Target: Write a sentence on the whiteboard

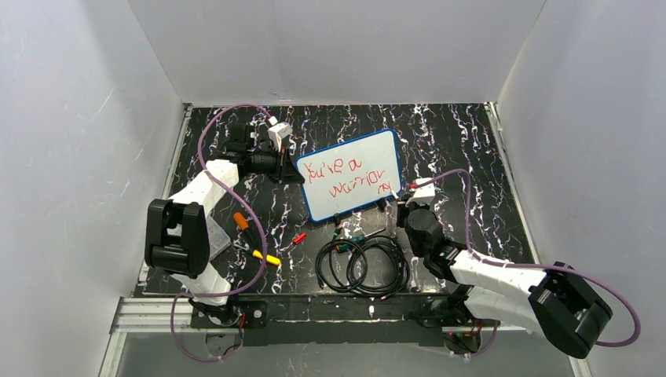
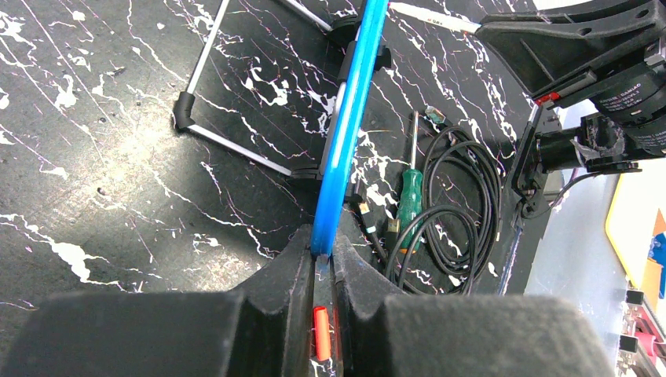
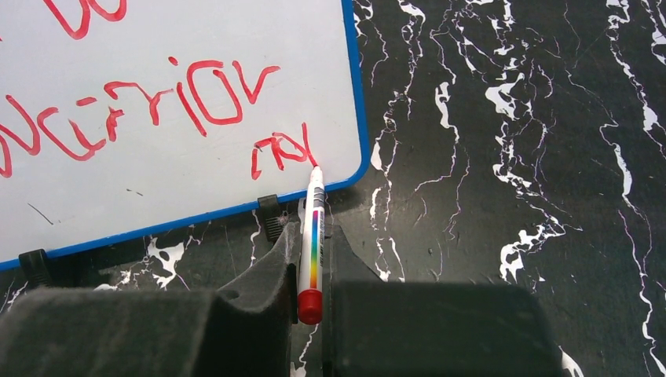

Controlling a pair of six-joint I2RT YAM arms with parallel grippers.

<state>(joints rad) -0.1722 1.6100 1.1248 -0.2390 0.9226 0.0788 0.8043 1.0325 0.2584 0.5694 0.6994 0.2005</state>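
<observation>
Presently I have the left gripper (image 2: 323, 251) clamped on the whiteboard's (image 1: 369, 149) nine-o'clock edge, bracing it, while the right gripper (image 3: 308, 250) pinches the marker (image 3: 315, 204), its tip at the four-o'clock corner.

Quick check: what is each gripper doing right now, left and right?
The left gripper is shut on the whiteboard, clamping its blue frame.
The right gripper is shut on the red marker.

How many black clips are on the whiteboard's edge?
2. Both are on the whiteboard's long edge facing the right gripper: the first clip just beside the marker it holds, the second clip near that edge's other end. Other edges show none.
</observation>
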